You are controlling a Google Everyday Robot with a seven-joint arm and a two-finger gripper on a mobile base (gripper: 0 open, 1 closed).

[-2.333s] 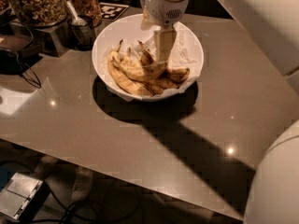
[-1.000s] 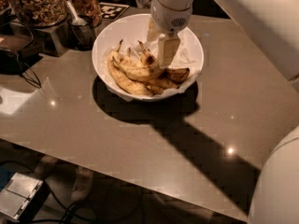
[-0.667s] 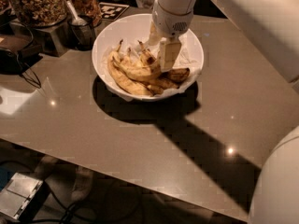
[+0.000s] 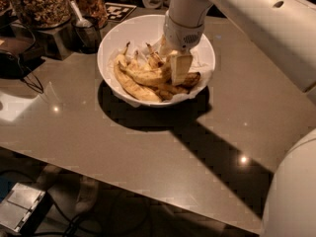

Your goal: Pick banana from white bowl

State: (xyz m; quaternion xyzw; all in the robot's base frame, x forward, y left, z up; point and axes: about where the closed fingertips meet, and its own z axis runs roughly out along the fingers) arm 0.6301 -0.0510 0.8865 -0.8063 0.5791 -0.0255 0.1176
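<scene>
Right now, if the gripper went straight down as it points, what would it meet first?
Probably the banana in the white bowl: the gripper points down inside the bowl, right at the fruit; depth is unclear.

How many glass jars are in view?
2: a large jar at the top left, a smaller jar right of it. The gripper is down in the white bowl. More may be off-frame.

no readable text; tool [image 4: 180, 67] inside the white bowl [image 4: 140, 26].
</scene>
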